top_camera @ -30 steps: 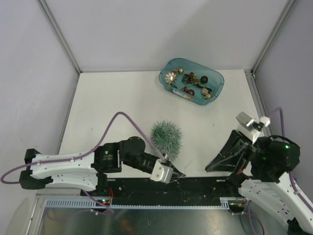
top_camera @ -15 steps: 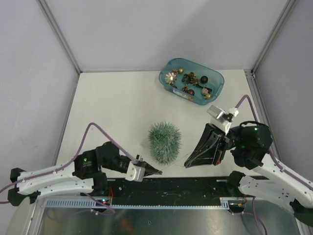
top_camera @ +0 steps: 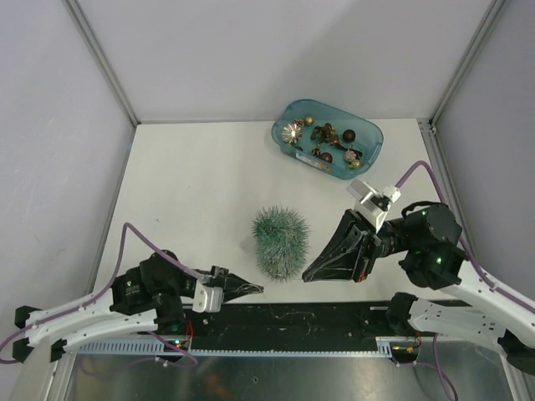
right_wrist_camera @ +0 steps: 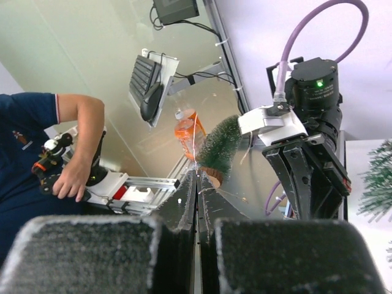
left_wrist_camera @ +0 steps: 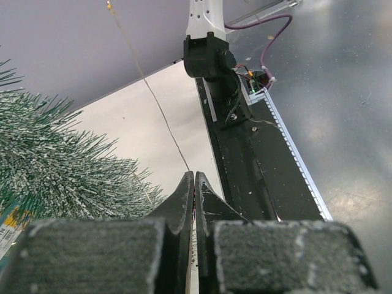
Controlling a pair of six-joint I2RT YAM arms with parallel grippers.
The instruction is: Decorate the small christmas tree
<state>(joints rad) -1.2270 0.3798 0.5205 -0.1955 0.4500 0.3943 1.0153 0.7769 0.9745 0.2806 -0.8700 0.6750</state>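
Observation:
The small christmas tree [top_camera: 281,242], frosted green and bristly, stands near the table's front edge; its needles fill the left of the left wrist view [left_wrist_camera: 55,165]. My left gripper [top_camera: 256,289] is up in the air, just front-left of the tree. Its jaws are pressed together on a thin wire strand [left_wrist_camera: 160,116] that runs up and away from the tips. My right gripper [top_camera: 308,276] is just front-right of the tree, also shut, with a thin wire strand [right_wrist_camera: 195,138] rising from its tips. The two grippers' tips point at each other, about a tree-width apart.
A teal tray [top_camera: 373,134] of several ornaments sits at the back right. A black rail [top_camera: 334,317] runs along the front edge with a shiny metal sheet below it. Grey walls close the table on three sides. The right wrist view shows the left arm [right_wrist_camera: 306,153].
My left arm has drawn back to the left. My right gripper has swung left, close to the tree. The tree has shifted slightly left.

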